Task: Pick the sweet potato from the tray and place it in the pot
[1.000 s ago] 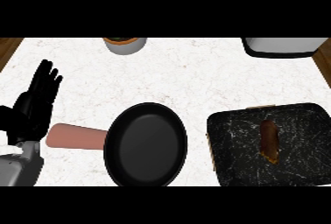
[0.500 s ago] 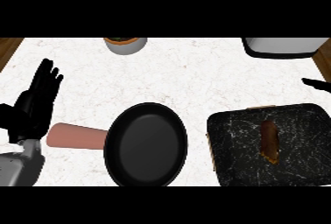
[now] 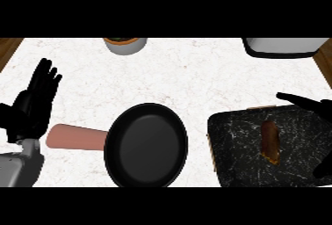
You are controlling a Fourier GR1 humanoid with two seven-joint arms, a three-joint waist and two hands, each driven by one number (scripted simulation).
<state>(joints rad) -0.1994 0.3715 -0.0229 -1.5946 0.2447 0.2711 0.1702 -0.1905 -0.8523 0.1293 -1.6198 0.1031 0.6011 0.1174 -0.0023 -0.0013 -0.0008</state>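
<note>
1. On the dark speckled tray (image 3: 236, 145) at the right of the white counter (image 3: 188, 79) lies the sweet potato (image 3: 269, 141), a brown elongated piece set lengthwise a little right of the tray's middle, untouched by either hand.
2. Just left of the tray sits the pot (image 3: 146, 145), a shallow black pan with a pinkish handle (image 3: 74, 137) pointing left; nothing is inside it.
3. At the right edge the right hand (image 3: 310, 105) shows over the tray's far right corner, fingers stretched out and holding nothing, near the sweet potato but apart from it.
4. At the left edge the left hand (image 3: 35, 103) rests unclenched, fingers up, beside the handle and taking no part.
5. Judging by this, the step in hand is the reach: nothing is picked yet and the whole transfer remains.
6. Next, the right hand likely needs to come down over the sweet potato's middle, fingers across its narrow width, and close round it before lifting.
7. Then it would carry leftward over the tray's edge and the pan's rim, which stand close together.
</note>
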